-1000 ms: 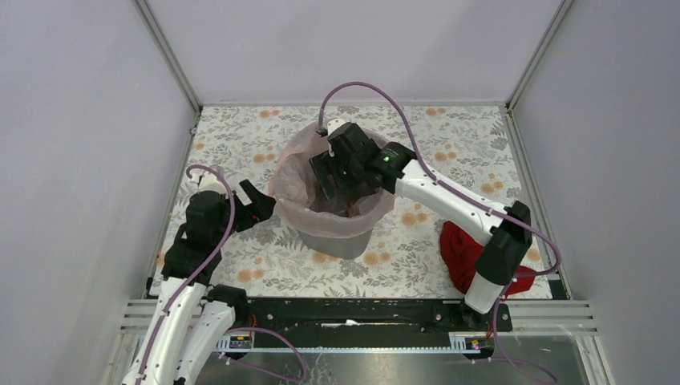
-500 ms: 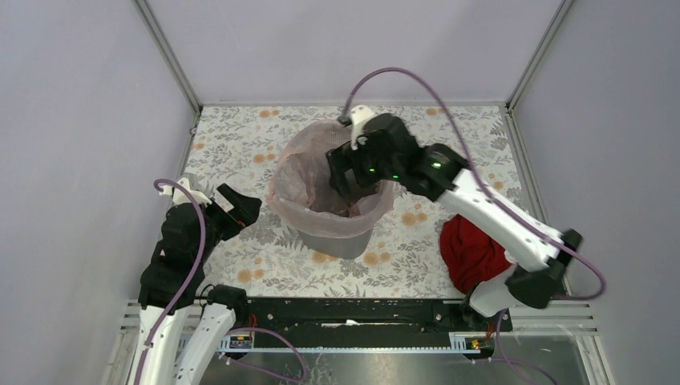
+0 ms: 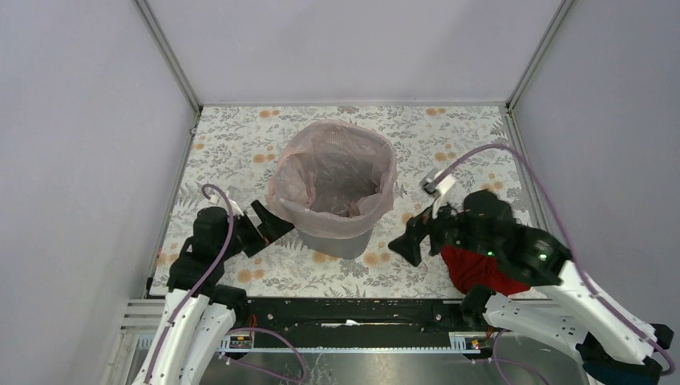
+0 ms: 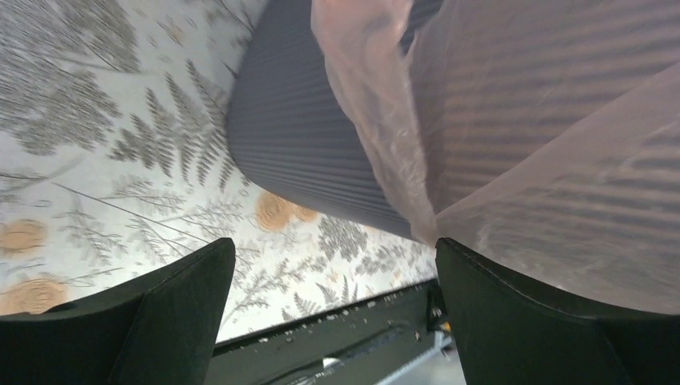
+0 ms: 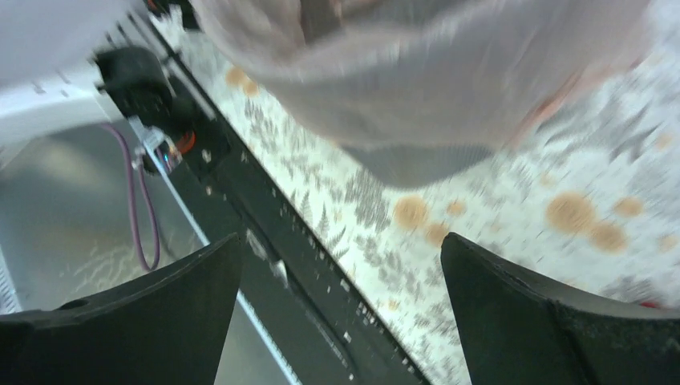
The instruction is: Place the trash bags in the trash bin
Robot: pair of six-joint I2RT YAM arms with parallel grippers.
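Even, soft light throughout; the right wrist view is motion-blurred.

1. A counter (image 3: 240, 144) with a white cover printed with grey ferns and orange flowers fills the middle of the overhead view.
2. A crumpled dark red cloth (image 3: 469, 269) lies on it near the right front corner, partly hidden.
3. A black metal rail (image 3: 353, 313) runs along the near edge, with a shiny metal plate (image 3: 385, 361) just in front.
4. Plain pale lilac walls (image 3: 353, 48) and slim aluminium posts (image 3: 166, 52) enclose the other sides.

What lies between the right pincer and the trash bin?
Nothing but bare floral table cover separates the right pincer from the trash bin; the top view shows it.
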